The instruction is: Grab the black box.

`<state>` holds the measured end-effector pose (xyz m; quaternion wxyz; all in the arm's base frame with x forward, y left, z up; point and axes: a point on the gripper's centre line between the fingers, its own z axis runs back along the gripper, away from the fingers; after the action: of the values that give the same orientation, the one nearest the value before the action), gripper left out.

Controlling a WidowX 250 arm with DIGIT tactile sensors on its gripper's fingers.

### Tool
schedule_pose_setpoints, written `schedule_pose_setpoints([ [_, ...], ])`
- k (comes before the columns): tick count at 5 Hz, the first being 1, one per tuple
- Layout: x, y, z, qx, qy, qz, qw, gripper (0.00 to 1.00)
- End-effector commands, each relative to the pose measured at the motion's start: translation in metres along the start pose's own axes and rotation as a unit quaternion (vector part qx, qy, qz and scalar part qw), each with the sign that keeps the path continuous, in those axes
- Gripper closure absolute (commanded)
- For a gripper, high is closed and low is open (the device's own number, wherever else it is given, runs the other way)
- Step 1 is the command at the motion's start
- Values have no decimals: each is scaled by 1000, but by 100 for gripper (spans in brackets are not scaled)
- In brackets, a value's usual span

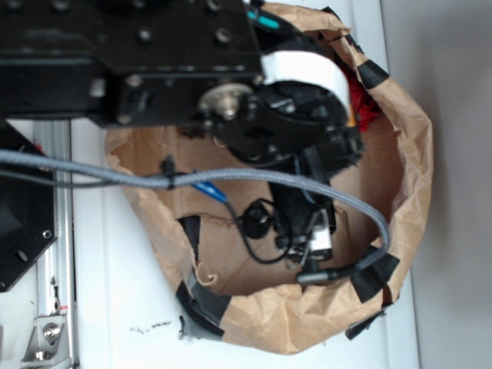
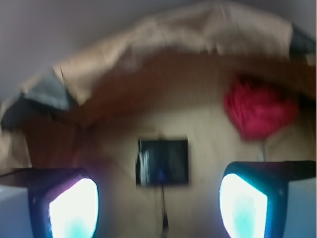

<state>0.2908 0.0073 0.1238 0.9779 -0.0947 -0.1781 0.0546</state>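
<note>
The black box [image 2: 163, 161], small, glossy and squarish, lies on the brown paper floor of the bag, straight ahead of my gripper [image 2: 158, 208]. The gripper is open and empty. Its left fingertip [image 2: 74, 208] and right fingertip [image 2: 245, 206] stand wide apart on either side of the box's line, short of it and not touching it. The wrist view is blurred. In the exterior view my arm [image 1: 300, 138] reaches down into the bag, and I cannot pick out the box beneath it.
A red cloth ball [image 2: 257, 109] lies to the right beyond the box; it also shows in the exterior view [image 1: 370, 100]. The brown paper bag's rolled, black-taped wall [image 1: 407, 177] rings the work area. A grey cable [image 1: 231, 181] loops across it. A black metal plate [image 1: 19, 223] sits left.
</note>
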Motion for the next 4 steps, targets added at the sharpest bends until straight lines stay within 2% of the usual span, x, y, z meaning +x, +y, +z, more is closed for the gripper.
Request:
schedule_pose_setpoints([
  [1,26,14,-29,8,-22,-11,1000,0],
  [2,20,21,-45,28,-9,-11,1000,0],
  [4,-1,14,-46,36,3,-49,998,0],
])
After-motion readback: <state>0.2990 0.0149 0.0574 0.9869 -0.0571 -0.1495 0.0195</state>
